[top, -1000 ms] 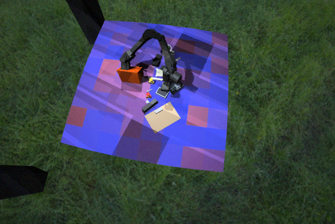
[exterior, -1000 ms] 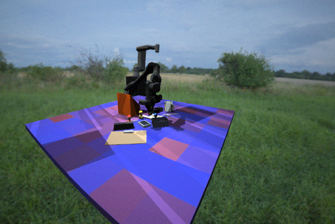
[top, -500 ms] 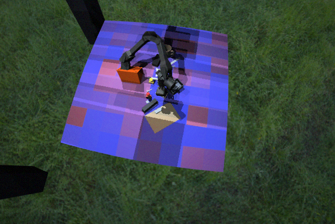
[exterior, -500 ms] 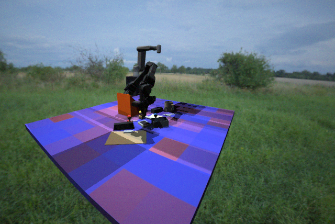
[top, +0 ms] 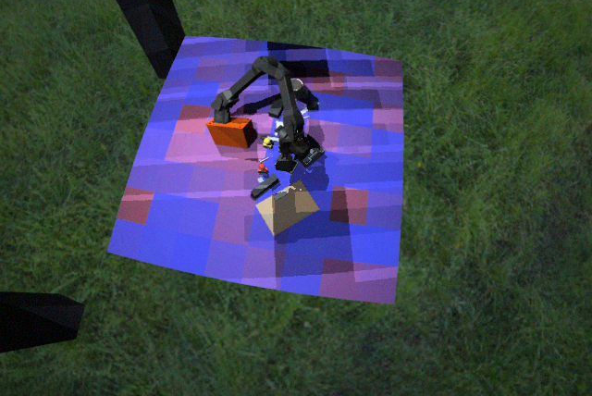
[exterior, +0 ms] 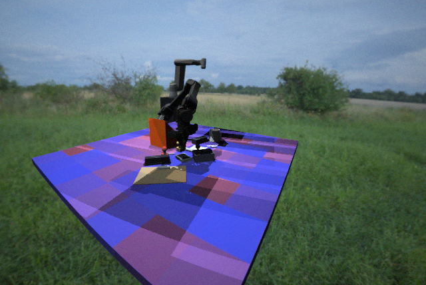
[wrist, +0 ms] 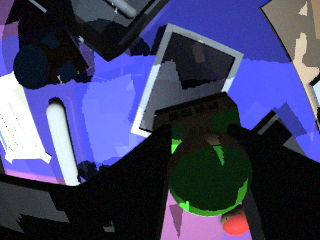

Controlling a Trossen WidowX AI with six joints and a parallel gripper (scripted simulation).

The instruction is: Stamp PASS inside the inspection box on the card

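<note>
My gripper [top: 286, 154] [exterior: 181, 147] [wrist: 199, 134] is shut on the PASS stamp [wrist: 210, 175], which has a round green knob and a brown block. In the wrist view the block overlaps the near end of the ink pad [exterior: 183, 157] [wrist: 145, 110], a dark pad with a pale rim. In the exterior view the fingers are low, just behind the pad; whether the stamp touches it cannot be told. The white card [exterior: 195, 148] [wrist: 20, 125] lies at the left in the wrist view, partly cut off. Its box cannot be made out clearly.
A red-knobbed stamp [top: 262, 168] [exterior: 164, 149] [wrist: 235, 224] and a yellow-knobbed one [top: 267, 142] stand nearby. A black tray [exterior: 204, 156], a black block [top: 264, 187], a tan folder [top: 291, 212] [exterior: 165, 176], a mug [exterior: 215, 134] and a white rod [wrist: 62, 142] lie around.
</note>
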